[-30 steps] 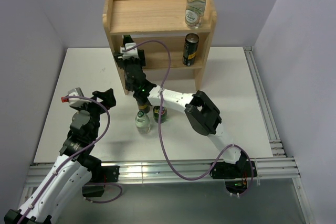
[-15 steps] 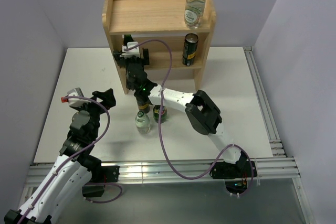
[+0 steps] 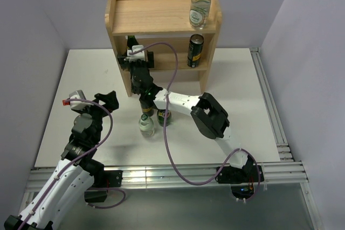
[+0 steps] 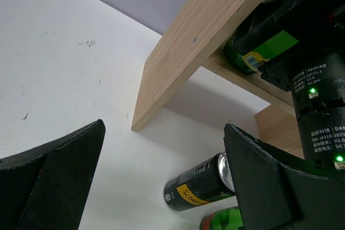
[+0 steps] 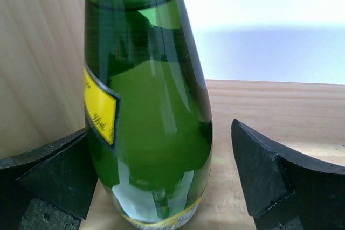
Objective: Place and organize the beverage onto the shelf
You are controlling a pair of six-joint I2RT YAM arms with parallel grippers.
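We're seeing the right gripper [image 5: 159,154] standing wide open around the dark green bottle [image 5: 145,106], not clamping it. The bottle is sitting upright on the lower tier of the shelf [image 3: 161,17], at the left end. The left gripper [image 4: 164,133] is hanging open over the table [image 3: 242,90]. A clear bottle [image 3: 145,124] and a can [image 3: 164,117] are standing on the table.

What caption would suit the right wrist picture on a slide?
Green bottle stands on the shelf beside its side panel, between the right gripper's open fingers.

bottle [image 3: 200,4] atop shelf [image 3: 151,14], can [image 3: 195,50] beneath
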